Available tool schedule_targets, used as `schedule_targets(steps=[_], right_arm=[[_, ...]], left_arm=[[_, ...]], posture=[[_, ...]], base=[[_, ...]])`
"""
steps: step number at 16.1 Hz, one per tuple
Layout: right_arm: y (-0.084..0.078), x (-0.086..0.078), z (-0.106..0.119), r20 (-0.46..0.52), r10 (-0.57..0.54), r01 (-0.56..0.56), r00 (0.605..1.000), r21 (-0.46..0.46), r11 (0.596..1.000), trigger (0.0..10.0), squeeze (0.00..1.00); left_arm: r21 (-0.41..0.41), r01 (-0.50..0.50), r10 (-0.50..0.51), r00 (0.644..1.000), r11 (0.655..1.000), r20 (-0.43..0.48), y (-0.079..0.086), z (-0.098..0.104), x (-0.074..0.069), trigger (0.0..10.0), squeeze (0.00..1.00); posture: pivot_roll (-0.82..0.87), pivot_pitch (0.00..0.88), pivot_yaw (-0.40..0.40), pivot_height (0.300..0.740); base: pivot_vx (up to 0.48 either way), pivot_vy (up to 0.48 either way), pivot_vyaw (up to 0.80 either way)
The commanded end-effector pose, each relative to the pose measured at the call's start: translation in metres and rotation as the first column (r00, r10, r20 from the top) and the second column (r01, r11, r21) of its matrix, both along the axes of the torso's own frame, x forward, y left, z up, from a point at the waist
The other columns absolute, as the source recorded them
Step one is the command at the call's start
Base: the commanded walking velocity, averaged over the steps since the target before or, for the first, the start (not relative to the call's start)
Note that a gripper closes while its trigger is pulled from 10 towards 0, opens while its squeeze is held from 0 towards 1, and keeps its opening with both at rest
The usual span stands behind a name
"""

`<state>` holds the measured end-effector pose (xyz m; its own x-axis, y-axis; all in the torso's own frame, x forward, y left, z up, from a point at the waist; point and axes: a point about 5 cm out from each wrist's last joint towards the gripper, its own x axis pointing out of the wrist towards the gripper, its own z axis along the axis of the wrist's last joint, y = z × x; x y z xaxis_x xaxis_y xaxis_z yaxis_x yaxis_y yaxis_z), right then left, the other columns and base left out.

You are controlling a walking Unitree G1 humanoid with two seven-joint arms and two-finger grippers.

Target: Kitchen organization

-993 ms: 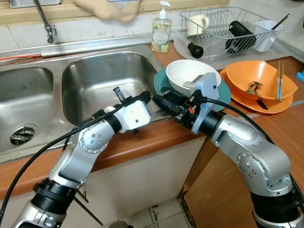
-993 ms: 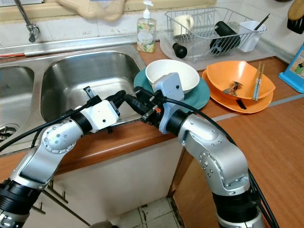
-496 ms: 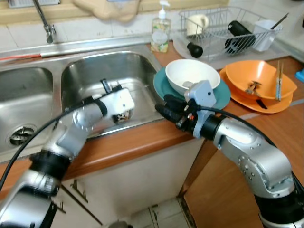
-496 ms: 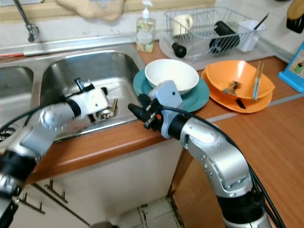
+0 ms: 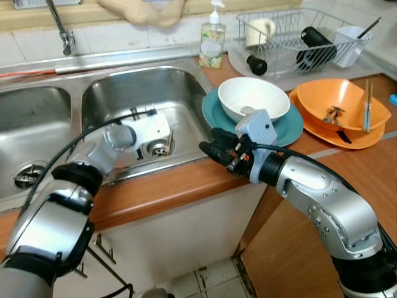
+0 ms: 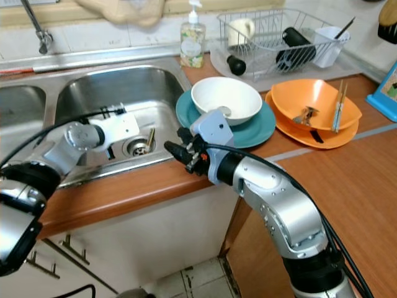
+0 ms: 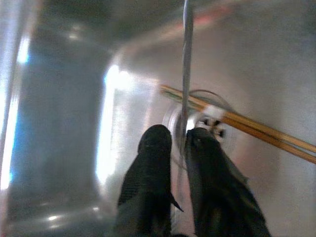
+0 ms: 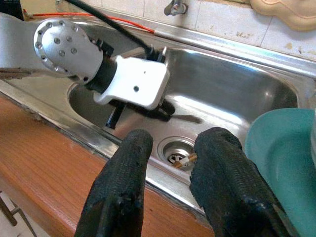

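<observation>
My left gripper [image 7: 177, 138] is down in the right sink basin [image 5: 124, 93], just above the drain [image 5: 158, 148]. It is shut on a thin metal utensil [image 7: 186, 49] that runs up between its fingers. The right wrist view shows the same utensil [image 8: 190, 119] poking out of the left gripper [image 8: 160, 109]. A pair of wooden chopsticks [image 7: 247, 127] lies across the drain. My right gripper [image 5: 211, 149] hovers open and holds nothing at the counter's edge, between the basin and the teal plate [image 5: 291, 127] that carries a white bowl [image 5: 253, 99].
Stacked orange bowls [image 5: 338, 105] holding chopsticks and cutlery sit right of the plate. A dish rack [image 5: 298, 37] with a mug and other items stands at the back right, beside a soap bottle [image 5: 212, 40]. The faucet [image 5: 62, 31] rises over a second basin [image 5: 31, 136] on the left.
My left arm has swung away from the right gripper at the counter's edge and dropped into the basin toward the drain. The right gripper has stayed near the edge.
</observation>
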<state>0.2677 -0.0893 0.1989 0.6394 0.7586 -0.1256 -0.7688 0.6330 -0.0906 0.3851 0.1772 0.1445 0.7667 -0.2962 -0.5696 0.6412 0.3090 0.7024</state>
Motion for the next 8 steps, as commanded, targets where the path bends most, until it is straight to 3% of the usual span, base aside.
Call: schedule_targets(steps=[1,4,6,7,8], right_arm=[[-0.002,0.001,0.001,0.012,-0.008,0.008,1.000,-0.015,1.000,10.0,0.00],[-0.003,0.002,0.001,0.017,-0.022,0.022,1.000,-0.013,1.000,10.0,0.00],[-0.004,0.005,0.005,0.036,-0.051,0.050,0.998,0.018,0.999,10.0,0.00],[-0.005,0.009,0.010,0.053,-0.081,0.079,0.995,0.050,0.996,10.0,0.00],[-0.006,0.011,0.012,0.071,-0.107,0.103,0.992,0.051,0.993,10.0,1.00]], left_arm=[[0.032,0.016,-0.015,0.999,0.999,-0.030,0.000,-0.002,0.000,10.0,1.00],[0.038,0.018,-0.016,0.999,0.999,-0.051,0.001,-0.005,0.000,10.0,1.00],[0.018,0.005,-0.005,1.000,1.000,0.003,0.000,-0.001,0.003,10.0,1.00],[-0.043,-0.019,0.022,0.997,0.999,0.068,-0.001,0.006,0.007,10.0,1.00],[-0.121,-0.030,0.045,0.991,0.992,0.126,-0.003,0.013,0.009,10.0,0.00]], posture=[[-0.03,0.000,0.034,0.740],[-0.03,0.000,0.029,0.740],[-0.03,0.000,0.028,0.740],[-0.03,0.000,0.028,0.740],[-0.03,0.000,0.029,0.740]], base=[[0.000,0.000,0.00],[0.000,0.000,0.00],[0.000,0.000,0.00],[0.000,0.000,0.00],[0.000,0.000,0.00]])
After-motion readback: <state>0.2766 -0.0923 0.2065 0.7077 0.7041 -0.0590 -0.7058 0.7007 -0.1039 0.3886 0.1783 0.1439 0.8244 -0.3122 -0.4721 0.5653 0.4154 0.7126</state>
